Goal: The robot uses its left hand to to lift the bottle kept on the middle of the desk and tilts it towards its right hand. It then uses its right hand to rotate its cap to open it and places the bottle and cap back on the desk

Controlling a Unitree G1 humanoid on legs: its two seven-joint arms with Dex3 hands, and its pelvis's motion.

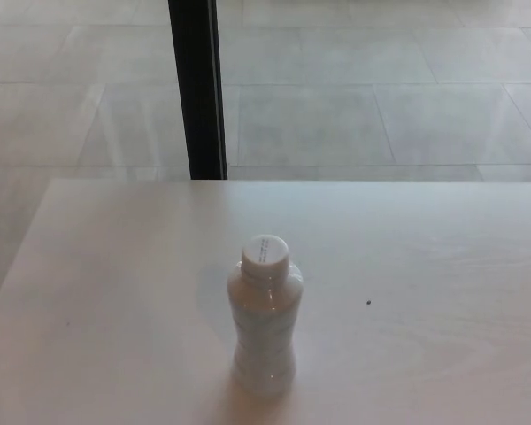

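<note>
Floor (354, 97) fills the top of the head view, pale grey tiles with faint seams and glare. Desk (442, 292) takes up the lower part, pale whitish wood grain, far edge running straight across just below the base of a black post (199, 88). Post is vertical, left of centre, standing on the floor beyond the desk's far edge and running out of frame at the top.

Bottle (265, 332) stands upright on the desk, roughly mid-width, in the near half of the surface, slightly left of picture centre. Body is translucent white with a waisted shape, narrower in the middle, contents not readable. Soft shadow spreads on the desk to its left and around its base. Cap (265, 252) is white, round, seated on the bottle neck, faint print on top too small to read.

Tiny dark speck (369, 302) on the desk to the right of the bottle, well apart from it; cannot tell what it is.

Neither robot hand shows, left or right, so finger state cannot be told. Nothing touches the bottle.
</note>
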